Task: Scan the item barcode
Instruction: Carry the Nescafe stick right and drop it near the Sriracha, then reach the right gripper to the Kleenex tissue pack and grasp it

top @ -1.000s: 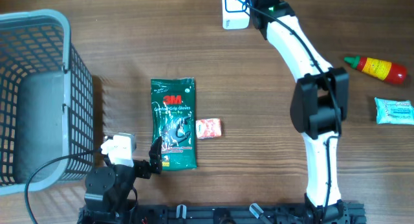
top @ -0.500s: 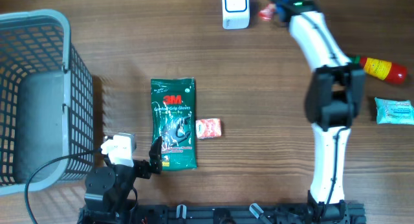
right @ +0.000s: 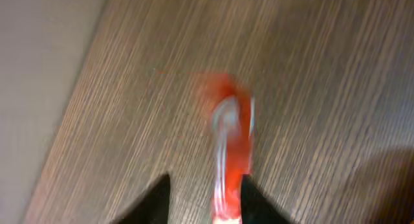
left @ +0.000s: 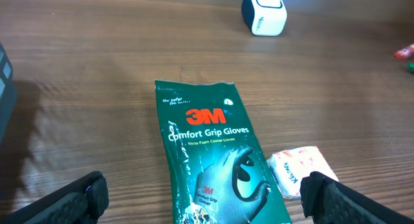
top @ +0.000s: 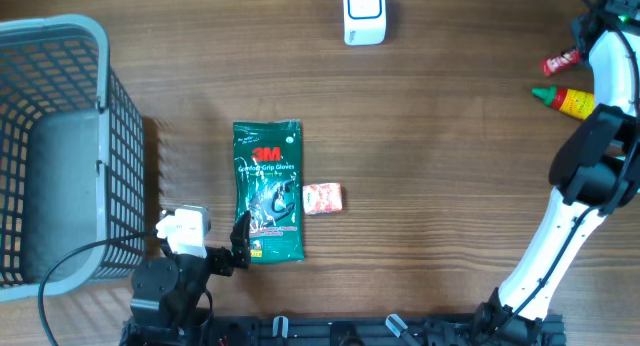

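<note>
A small red packet (top: 562, 62) is at the far right of the table, just above a red sauce bottle (top: 566, 101). My right gripper (top: 574, 52) is over the packet. In the blurred right wrist view the red packet (right: 231, 133) stands between the fingers of the right gripper (right: 204, 180). It lies against the right finger, with a gap to the left one, so the jaws are open. The white barcode scanner (top: 363, 14) stands at the back centre. My left gripper (left: 207, 198) rests open at the front, over the near end of a green glove pack (left: 217, 159).
A grey wire basket (top: 50, 28) fills the left side. A small pink tissue pack (top: 322, 198) lies beside the green glove pack (top: 267, 191). In the right wrist view the table edge (right: 71, 88) runs close on the left.
The right arm swung from the scanner to the far right with the red packet. Its jaws have parted. The left arm has not moved.
</note>
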Motion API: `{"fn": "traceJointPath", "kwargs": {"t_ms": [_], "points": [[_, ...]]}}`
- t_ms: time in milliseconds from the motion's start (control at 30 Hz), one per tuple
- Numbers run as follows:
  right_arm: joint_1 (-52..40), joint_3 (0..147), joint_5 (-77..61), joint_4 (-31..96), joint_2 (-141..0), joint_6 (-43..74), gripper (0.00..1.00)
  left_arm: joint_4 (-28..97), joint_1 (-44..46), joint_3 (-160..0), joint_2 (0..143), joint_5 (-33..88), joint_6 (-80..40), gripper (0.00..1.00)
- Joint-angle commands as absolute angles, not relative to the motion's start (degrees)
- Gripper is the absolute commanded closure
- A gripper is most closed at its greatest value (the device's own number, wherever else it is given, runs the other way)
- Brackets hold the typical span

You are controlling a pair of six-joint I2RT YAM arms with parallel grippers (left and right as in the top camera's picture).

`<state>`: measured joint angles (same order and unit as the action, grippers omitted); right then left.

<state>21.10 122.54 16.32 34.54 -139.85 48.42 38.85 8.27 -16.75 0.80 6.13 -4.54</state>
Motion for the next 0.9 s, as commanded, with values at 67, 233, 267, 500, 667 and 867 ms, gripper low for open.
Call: {"fn": "traceJointPath", "kwargs": {"t_ms": [67, 233, 267, 500, 667, 867], "points": [[22.7, 123.0, 16.0, 37.9, -139.9, 47.9, 0.11, 38.7, 8.4, -16.7, 0.4, 7.0, -3.4, 0.0], [22.1, 123.0, 11.5, 38.3, -133.7, 44.5, 0.0, 38.7, 8.4, -16.7, 0.4, 7.0, -3.4, 0.0], [21.7, 123.0, 11.1, 38.4, -132.2, 44.5, 0.01, 38.7, 8.4, -16.7, 0.4, 7.0, -3.4, 0.0], [13.3, 123.0, 2.5, 45.2, -119.3, 45.1, 0.0, 38.7, 8.4, -16.7, 0.4, 7.0, -3.4, 0.0], [1.4, 123.0, 0.1, 54.6, -116.2, 45.0, 0.0, 38.7, 8.4, -16.7, 0.4, 7.0, -3.4, 0.0], [-15.7, 123.0, 1.6, 62.9, -116.4, 44.8, 0.0, 38.7, 8.4, -16.7, 0.4, 7.0, -3.4, 0.0]]}}
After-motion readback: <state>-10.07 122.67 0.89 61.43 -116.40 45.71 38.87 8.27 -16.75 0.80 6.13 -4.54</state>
